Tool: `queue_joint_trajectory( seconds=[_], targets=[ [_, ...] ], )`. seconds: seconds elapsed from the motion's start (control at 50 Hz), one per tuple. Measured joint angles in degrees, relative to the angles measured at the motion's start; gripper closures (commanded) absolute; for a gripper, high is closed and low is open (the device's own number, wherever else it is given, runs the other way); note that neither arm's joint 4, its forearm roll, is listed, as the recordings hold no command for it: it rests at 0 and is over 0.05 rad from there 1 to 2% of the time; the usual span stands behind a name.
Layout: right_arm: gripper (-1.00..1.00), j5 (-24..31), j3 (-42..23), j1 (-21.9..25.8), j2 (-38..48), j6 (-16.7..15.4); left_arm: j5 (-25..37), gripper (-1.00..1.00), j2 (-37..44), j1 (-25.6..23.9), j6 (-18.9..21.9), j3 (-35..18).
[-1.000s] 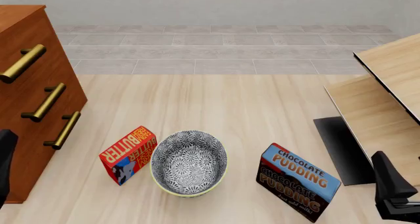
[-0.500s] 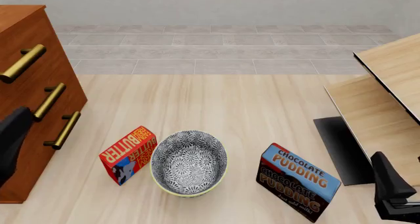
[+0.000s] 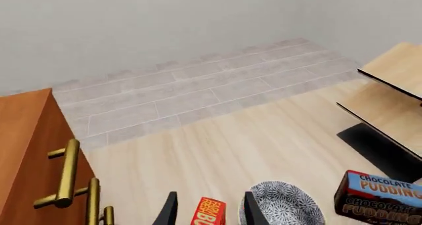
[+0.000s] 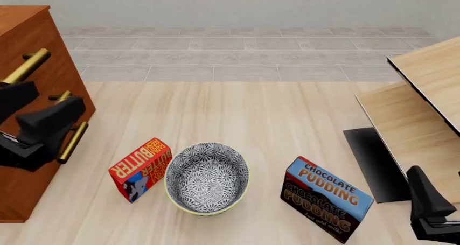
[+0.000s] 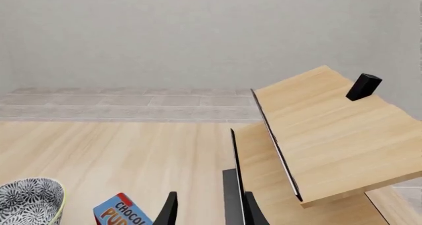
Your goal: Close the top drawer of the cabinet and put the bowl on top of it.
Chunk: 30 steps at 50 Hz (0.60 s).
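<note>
Although the cabinet [image 4: 29,121] is the biggest thing here, the front view cuts it off at the left edge, so only a slanted reddish-brown wooden face with brass bar handles shows. The top drawer [image 4: 32,46] carries the longest handle; whether it stands out from the carcass I cannot tell. The pale light-wood furniture [image 4: 424,94] on the right is likewise cropped by the frame. The left end effector [image 4: 40,129], dark and blocky, hangs in front of the cabinet's lower handles, covering part of them; in its wrist view the fingertips [image 3: 170,211] stand apart with nothing between. The right end effector [image 4: 431,212] sits low at the right corner, mostly out of frame, its tips also apart and empty in its own wrist view. On the counter [image 4: 237,110], the chocolate pudding box [image 4: 327,199] leans tilted. The bowl [image 4: 207,177], round, deep, grey-and-white floral inside with a cream rim, rests between it and the red butter box [image 4: 140,168], just beside the latter.
</note>
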Motion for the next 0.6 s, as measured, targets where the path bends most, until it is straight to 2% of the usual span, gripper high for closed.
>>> queue_joint_trajectory(
  seconds=[0.28, 0.6],
  targets=[
    [-1.0, -0.23, 0.08, -0.02, 0.14, 0.06, 3.62, -1.0, 5.31, -4.93, -3.97, -2.33],
    [-1.0, -0.33, 0.05, -0.06, 0.17, 0.23, 5.27, -1.0, 7.89, -7.82, -7.72, -1.43]
  ],
)
